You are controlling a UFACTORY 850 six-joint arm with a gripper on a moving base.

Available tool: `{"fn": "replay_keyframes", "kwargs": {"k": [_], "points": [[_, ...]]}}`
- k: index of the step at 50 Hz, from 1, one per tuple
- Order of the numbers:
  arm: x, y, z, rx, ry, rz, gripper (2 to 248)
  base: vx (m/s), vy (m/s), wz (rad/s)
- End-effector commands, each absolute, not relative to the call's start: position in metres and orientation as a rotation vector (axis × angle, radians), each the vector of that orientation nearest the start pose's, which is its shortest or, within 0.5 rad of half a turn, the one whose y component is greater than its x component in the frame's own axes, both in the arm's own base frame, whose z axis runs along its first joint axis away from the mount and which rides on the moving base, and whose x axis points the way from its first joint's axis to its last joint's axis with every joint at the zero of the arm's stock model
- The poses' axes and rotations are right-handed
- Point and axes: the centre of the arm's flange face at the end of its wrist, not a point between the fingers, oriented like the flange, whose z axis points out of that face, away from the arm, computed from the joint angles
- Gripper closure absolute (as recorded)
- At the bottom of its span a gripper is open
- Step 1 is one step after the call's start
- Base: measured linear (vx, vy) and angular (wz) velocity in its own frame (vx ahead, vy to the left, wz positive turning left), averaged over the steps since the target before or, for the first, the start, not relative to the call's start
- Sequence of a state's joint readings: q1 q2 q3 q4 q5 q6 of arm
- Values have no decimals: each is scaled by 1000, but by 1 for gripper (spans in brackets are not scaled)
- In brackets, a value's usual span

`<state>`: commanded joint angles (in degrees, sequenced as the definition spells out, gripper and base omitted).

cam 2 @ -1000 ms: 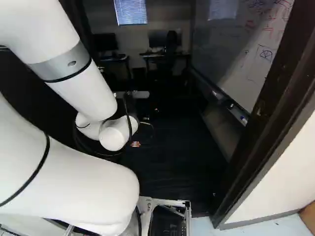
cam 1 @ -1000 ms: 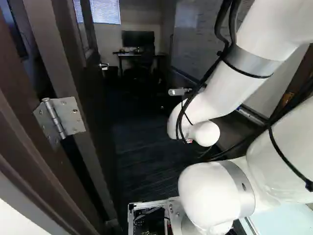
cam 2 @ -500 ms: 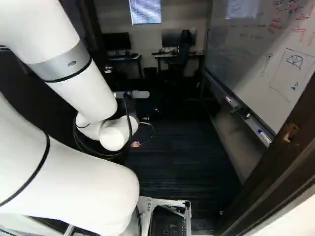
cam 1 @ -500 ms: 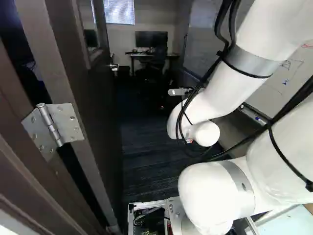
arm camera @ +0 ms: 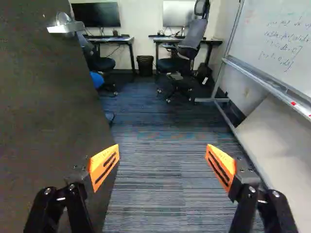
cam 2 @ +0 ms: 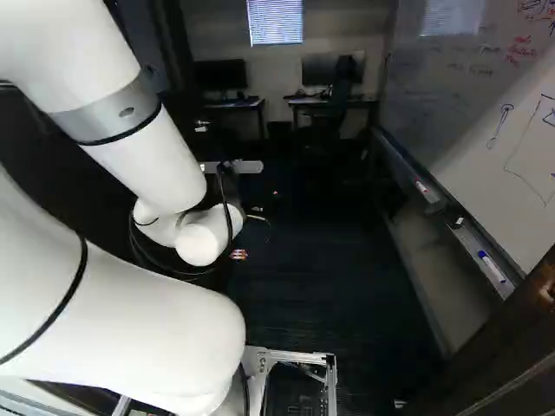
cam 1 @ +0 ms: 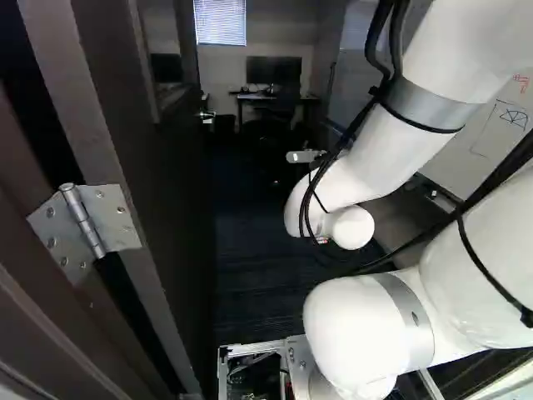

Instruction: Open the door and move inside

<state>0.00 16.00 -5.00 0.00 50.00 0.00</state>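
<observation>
"Item one, the gripper?"
"Mine, one, black, two fingers, orange pads. In my wrist view the gripper [arm camera: 162, 166] stands wide, striped carpet [arm camera: 150, 194] showing between the pads."
"Item two, the door?"
"Dark door [arm camera: 53, 111], one, standing open. It runs beside and behind one finger of my gripper; whether they touch, I cannot tell. In the left base view it is left of my arm [cam 1: 366, 158], its steel hinge [cam 1: 86, 221] spread at the near edge."
"Fittings?"
"Lever handle [arm camera: 65, 25], one, silver, on the door, ahead of my gripper and off to the door's side, well apart from the pads."
"Room contents?"
"Straight ahead: waste bin [arm camera: 145, 64], one, between two desks; grey office chair [arm camera: 192, 43], one, at one desk. Across from the door, on the other finger's side: whiteboard [arm camera: 282, 43], one, written on."
</observation>
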Motion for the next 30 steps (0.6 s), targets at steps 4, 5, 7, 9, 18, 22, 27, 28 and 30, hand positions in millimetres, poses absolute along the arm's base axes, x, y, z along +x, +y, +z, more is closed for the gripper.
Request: {"fn": "replay_keyframes", "kwargs": {"k": [4, 5, 7, 9, 18, 22, 27, 28, 30], "points": [[270, 0, 366, -2558, 0, -1824, 3, 103, -25, 6], [270, 0, 366, -2558, 0, -1824, 3, 116, -32, 8], [270, 0, 366, -2558, 0, -1824, 3, 127, -40, 7], [270, 0, 366, -2558, 0, -1824, 3, 133, -47, -1], [270, 0, 366, -2558, 0, -1824, 3, 156, -44, 4], [270, 0, 366, -2558, 0, -1824, 3, 169, -50, -20], [270, 0, 366, -2558, 0, -1824, 3, 180, -12, -25], [270, 0, 366, -2558, 0, -1824, 3, 171, 6, -14], [270, 0, 366, -2558, 0, -1824, 3, 168, 6, -2]]}}
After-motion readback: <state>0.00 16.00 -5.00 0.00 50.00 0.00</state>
